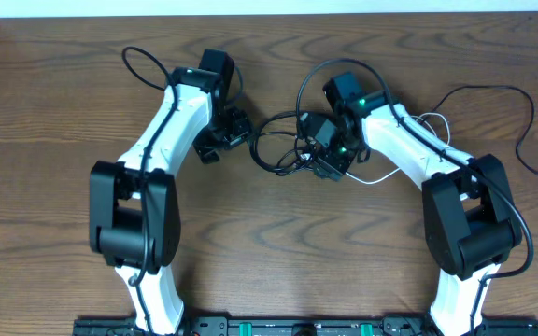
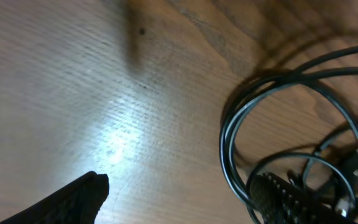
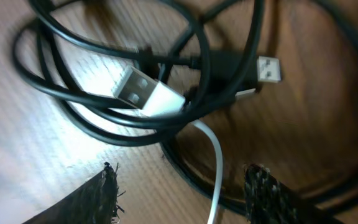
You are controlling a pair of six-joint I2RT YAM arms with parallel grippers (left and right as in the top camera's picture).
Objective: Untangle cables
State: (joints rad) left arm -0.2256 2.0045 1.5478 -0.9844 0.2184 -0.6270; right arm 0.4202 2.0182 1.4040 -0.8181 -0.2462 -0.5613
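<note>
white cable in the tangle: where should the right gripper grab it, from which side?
Probably the bare stretch of white cable just behind its USB plug, coming straight down from above. There it lies uncovered, between the fingers of the right gripper; nearer the plug, black cables cross it.

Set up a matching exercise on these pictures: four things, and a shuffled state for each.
Things:
1. white plug
2. black plug
3. left gripper
4. right gripper

States (directions as the right wrist view shows them):
a. open over bare table
b. metal tip pointing right
c. open over the white cord
d. metal tip pointing upper left

Pairs: 1-d, 2-b, 3-a, 4-c.
</note>
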